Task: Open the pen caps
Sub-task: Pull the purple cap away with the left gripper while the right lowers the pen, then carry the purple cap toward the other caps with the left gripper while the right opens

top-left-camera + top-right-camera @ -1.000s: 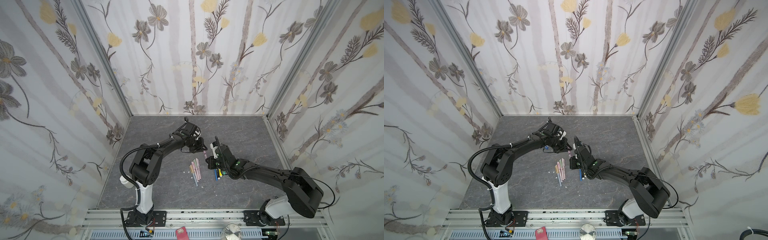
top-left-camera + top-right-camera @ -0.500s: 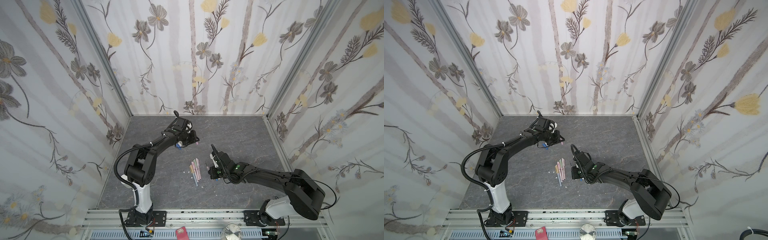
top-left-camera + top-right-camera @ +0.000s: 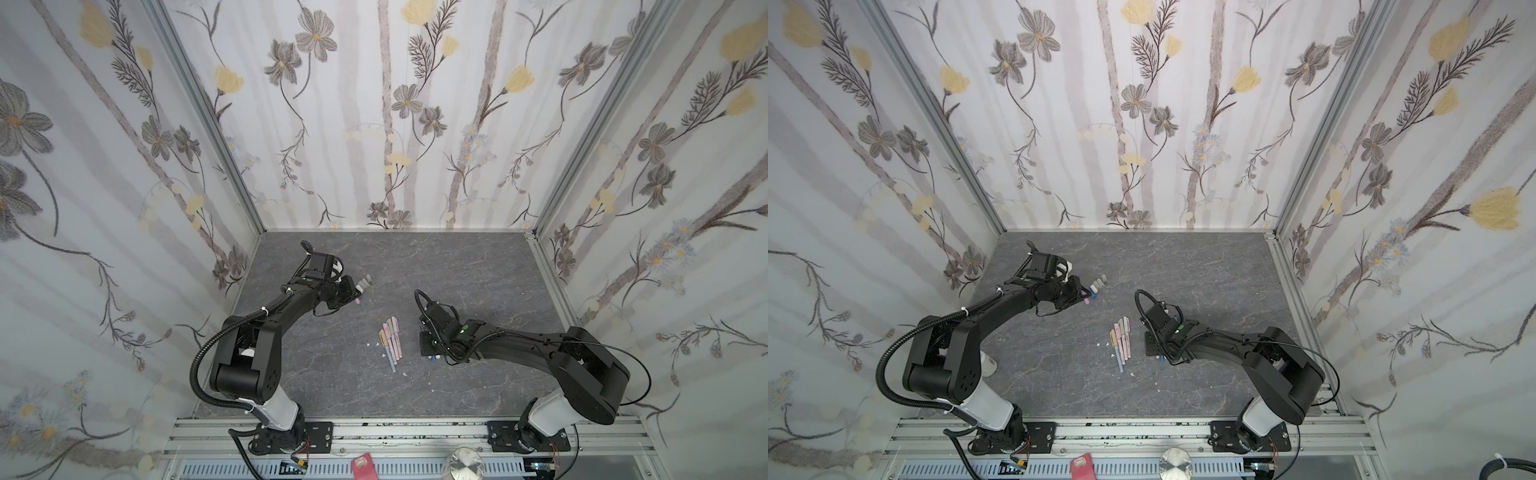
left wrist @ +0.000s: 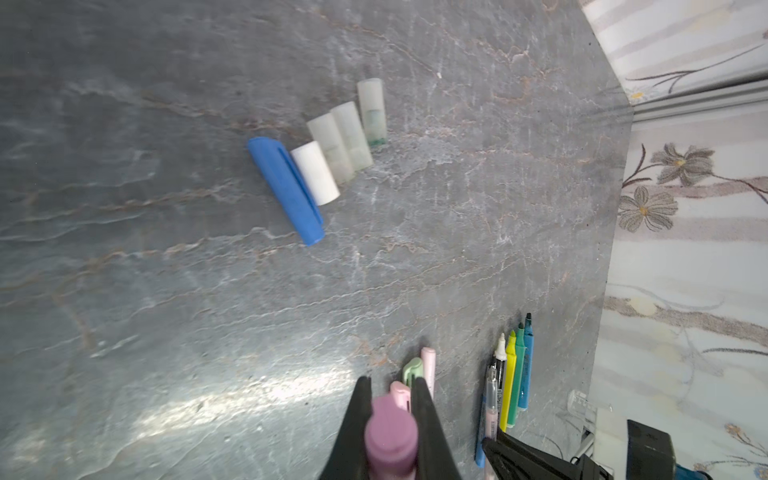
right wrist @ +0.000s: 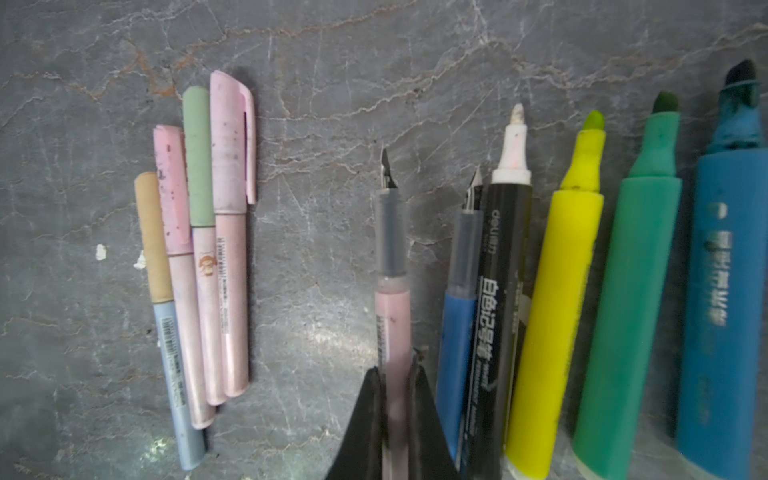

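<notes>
A: What lies on the surface [image 3: 457, 270]?
B: The right gripper [image 5: 397, 370] is clamped on an uncapped pink pen [image 5: 392, 299], beside five open pens [image 5: 582, 291]. Four capped pens [image 5: 199, 232] lie apart.
A: And the left gripper [image 4: 390, 386]?
B: Closed on a purple cap [image 4: 390, 432]. Five loose caps [image 4: 332, 145] lie side by side nearby.

The left gripper [image 4: 390, 380], closed on the purple cap [image 4: 390, 432], drew away from the middle toward the back-left, next to the loose caps [image 4: 330, 145], while the right gripper [image 5: 397, 372] brought the pink pen [image 5: 392, 266] down beside the uncapped pens [image 5: 573, 291].
</notes>
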Tool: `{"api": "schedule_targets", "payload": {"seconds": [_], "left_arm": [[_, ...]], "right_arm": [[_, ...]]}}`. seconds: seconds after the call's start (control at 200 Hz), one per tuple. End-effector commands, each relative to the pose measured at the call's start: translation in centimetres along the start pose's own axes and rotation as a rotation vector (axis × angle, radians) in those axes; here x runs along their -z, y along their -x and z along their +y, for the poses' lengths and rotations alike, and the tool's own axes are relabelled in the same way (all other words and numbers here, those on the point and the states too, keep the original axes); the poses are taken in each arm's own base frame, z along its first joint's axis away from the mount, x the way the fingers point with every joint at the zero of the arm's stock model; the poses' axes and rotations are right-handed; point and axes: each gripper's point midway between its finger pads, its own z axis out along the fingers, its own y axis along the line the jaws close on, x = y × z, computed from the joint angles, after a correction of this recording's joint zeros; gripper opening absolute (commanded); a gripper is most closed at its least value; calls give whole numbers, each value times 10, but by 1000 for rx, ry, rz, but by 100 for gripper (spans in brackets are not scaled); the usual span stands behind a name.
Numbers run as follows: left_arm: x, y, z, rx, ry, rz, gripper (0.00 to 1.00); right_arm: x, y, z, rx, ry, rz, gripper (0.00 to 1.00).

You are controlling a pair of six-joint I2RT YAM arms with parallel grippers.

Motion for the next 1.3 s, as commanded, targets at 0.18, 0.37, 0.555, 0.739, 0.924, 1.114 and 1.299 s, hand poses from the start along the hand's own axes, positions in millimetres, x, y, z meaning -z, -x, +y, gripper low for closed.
{"api": "schedule_targets", "payload": {"seconds": [0.18, 0.37, 0.555, 0.739, 0.924, 1.114, 1.299], "left_arm": [[7, -6, 30, 10, 27, -25, 0], [2, -3, 41, 22, 42, -26, 1], [-12, 6, 47, 33, 47, -35, 2], [-25, 17, 50, 45, 48, -41, 7], [-37, 22, 51, 68, 30, -36, 10], [-47, 24, 55, 80, 27, -33, 19], [-54, 25, 58, 91, 28, -28, 23]], "right_arm": [[-9, -6, -12, -21, -88, 11, 1], [-8, -6, -11, -14, -101, 8, 7], [-7, -5, -9, -4, -103, 8, 16], [1, 4, -2, 4, -81, -21, 24], [4, 8, -2, 13, -98, -31, 24], [20, 21, 3, 12, -76, -80, 25], [26, 28, 5, 22, -78, -99, 25]]}}
